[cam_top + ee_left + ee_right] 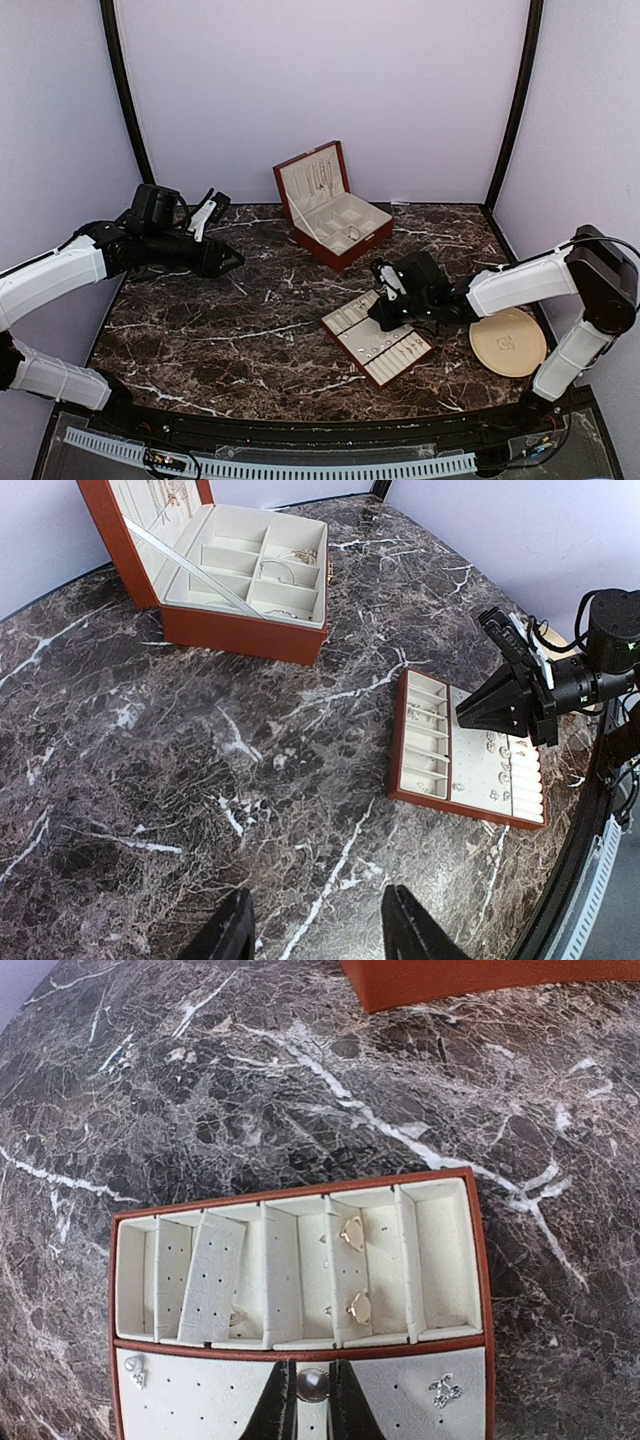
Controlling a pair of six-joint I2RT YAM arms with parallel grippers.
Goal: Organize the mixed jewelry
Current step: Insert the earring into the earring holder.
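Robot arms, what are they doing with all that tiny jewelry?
They are sorting it. The right gripper pinches a small round pearly stud just above the earring tray, whose slots already hold a few earrings. The left gripper hangs open and empty over the marble table, away from the open jewelry box at the back.

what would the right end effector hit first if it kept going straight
Likely the tray's cream earring pad, near its red divider; the right end effector pinches a round stud just above it, depth unclear.
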